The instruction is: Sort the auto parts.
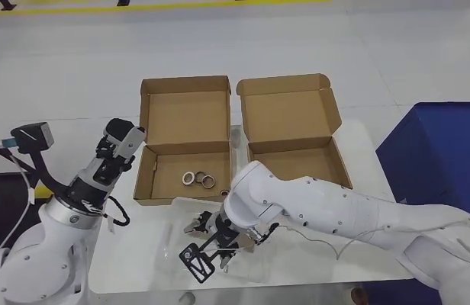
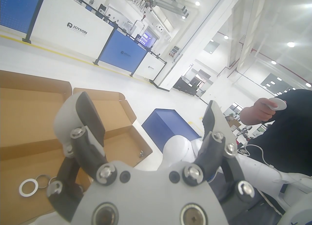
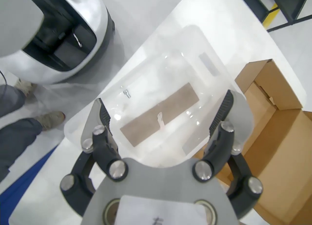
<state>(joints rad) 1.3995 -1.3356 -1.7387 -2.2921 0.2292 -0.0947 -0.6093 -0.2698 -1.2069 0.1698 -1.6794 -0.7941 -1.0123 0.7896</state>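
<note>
an auto part, a small bolt point(image 3: 127, 93), is seen lying in the clear tray point(image 3: 185, 40) beneath the right gripper point(image 3: 163, 99), jaws held wide, and could be flicked aside if closed on off-centre; the left gripper point(image 2: 146, 100) is likewise spread wide.

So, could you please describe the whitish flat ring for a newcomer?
Take the open brown cardboard box beside the left gripper. Three small rings lie inside. Yours is the flat whitish ring; the other two are darker metal.
</note>
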